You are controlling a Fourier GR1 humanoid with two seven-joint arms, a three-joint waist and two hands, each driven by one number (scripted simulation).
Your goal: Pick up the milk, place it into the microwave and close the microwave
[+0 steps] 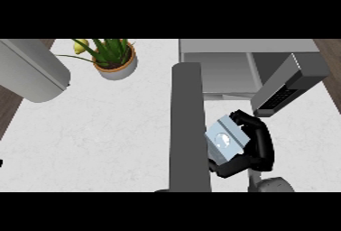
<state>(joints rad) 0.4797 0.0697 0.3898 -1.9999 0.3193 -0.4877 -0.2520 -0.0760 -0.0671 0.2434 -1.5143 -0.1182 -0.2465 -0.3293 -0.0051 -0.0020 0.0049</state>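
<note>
right hand (256, 142) curls round the milk carton (225, 140); lift it level into the open microwave (223, 74), clearing its door (283, 88); left hand unseen.

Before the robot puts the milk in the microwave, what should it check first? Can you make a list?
1. Milk held by the right hand, fingers curled round it: ok.
2. Microwave door swung open: ok.
3. Milk already inside the microwave: not ok, it sits in front of the opening.
4. Space inside the microwave free: cannot tell, only part shows.
5. Left hand out of the way: cannot tell, it is not in view.
6. Potted plant away from the path: ok.
</note>
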